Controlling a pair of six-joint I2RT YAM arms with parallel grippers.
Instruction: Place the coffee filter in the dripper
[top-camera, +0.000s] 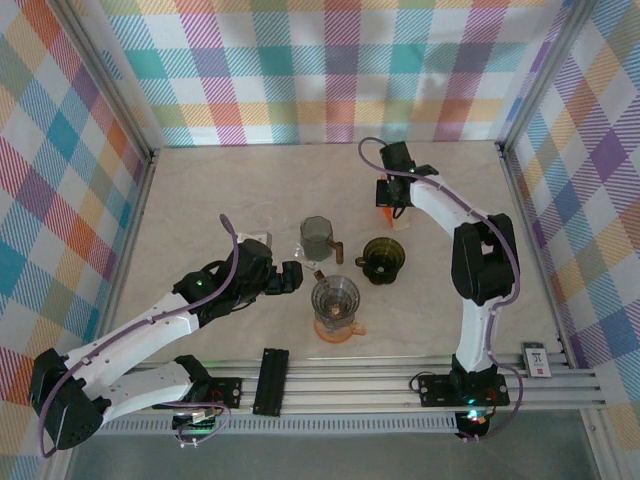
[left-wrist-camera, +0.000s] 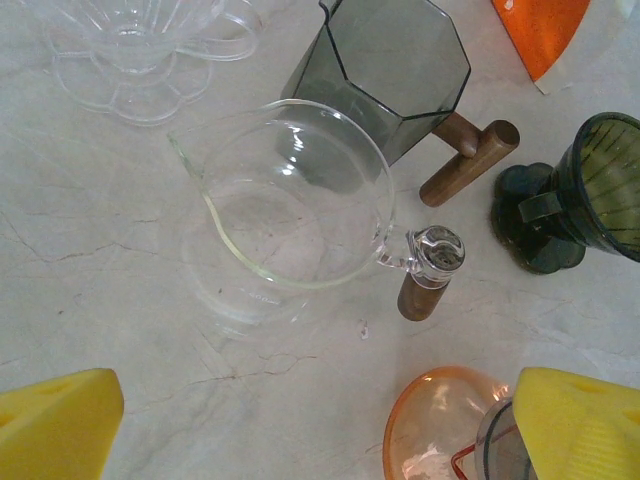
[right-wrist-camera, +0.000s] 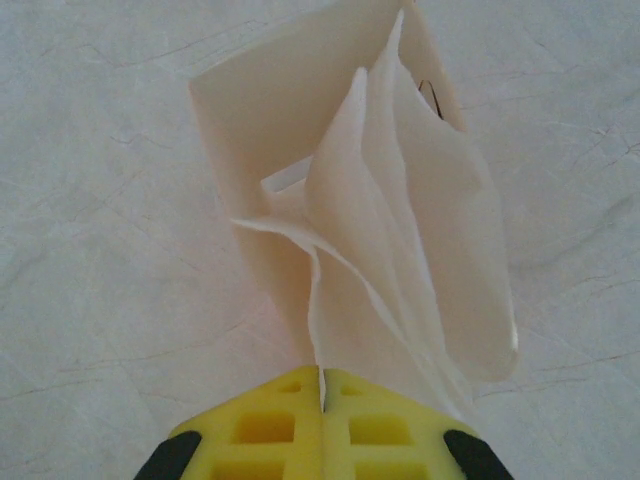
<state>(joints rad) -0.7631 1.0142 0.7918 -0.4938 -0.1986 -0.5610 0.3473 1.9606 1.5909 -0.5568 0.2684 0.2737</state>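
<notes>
Left wrist view: green dripper (left-wrist-camera: 600, 185) partly beyond the right edge; right wrist view: lower tip of coffee filter (right-wrist-camera: 400, 230) inside right claw (right-wrist-camera: 322, 400).

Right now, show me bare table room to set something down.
Free: the table's far strip between back wall and grey cup; also the far right corner past the right arm. Crowded: the centre, around cup, green dripper and left gripper.

The overhead camera takes in the whole table (top-camera: 250, 190); both wrist cameras look down close, left sharing the grey cup (top-camera: 317, 236).
</notes>
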